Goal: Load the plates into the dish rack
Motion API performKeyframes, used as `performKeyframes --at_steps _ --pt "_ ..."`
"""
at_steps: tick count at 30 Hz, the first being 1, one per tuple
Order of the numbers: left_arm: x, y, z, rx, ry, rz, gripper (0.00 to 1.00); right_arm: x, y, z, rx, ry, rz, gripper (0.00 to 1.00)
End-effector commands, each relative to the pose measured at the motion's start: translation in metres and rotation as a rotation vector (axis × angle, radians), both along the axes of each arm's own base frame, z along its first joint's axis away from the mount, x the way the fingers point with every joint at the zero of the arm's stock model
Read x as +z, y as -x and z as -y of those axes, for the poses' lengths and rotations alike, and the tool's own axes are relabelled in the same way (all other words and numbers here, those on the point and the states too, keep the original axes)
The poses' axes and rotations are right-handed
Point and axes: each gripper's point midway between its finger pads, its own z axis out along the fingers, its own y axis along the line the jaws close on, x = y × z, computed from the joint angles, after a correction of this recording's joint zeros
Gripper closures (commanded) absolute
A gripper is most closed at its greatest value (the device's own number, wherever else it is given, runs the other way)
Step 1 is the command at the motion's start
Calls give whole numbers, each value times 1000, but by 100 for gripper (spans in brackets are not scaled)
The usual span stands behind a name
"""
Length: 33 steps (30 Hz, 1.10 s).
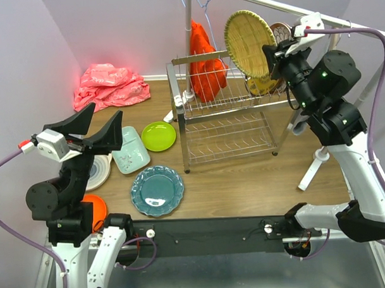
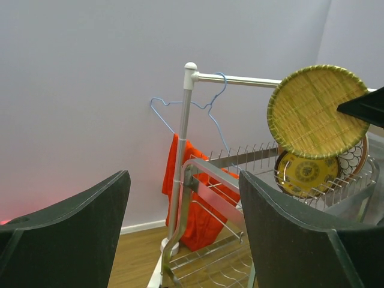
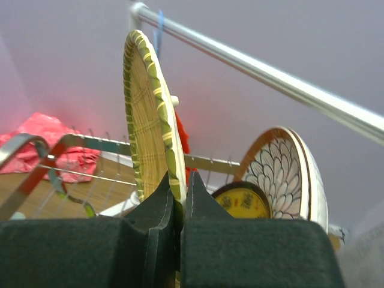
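— Left of the dish rack (image 1: 227,127)?
— Five plates (image 1: 157,190) lie on the tabletop (image 1: 244,180); the left pincer (image 1: 98,125) hangs apart, empty.
— In the rack?
— Top tier: a small yellow plate (image 1: 263,86) and a petal plate (image 1: 280,32). The right pincer (image 3: 179,192), clamped on the woven plate (image 1: 250,42), holds it above them.

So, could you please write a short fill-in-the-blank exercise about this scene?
1. The right jaws are shut on the ____ woven plate.
2. The teal plate lies flat on the ____.
3. The left jaws are ____ and hold nothing.
Missing words: yellow; table; open.
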Motion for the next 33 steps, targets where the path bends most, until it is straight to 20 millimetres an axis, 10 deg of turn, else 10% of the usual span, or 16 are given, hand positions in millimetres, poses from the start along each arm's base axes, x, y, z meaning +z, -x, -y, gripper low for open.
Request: performKeyframes --at_steps 1,33 --pt "-7 -2 -2 9 8 -7 18 -3 -17 25 -164 -75 -8 100" --pt "-48 -19 -5 36 5 -81 18 -84 -54 40 -400 -29 -202 99"
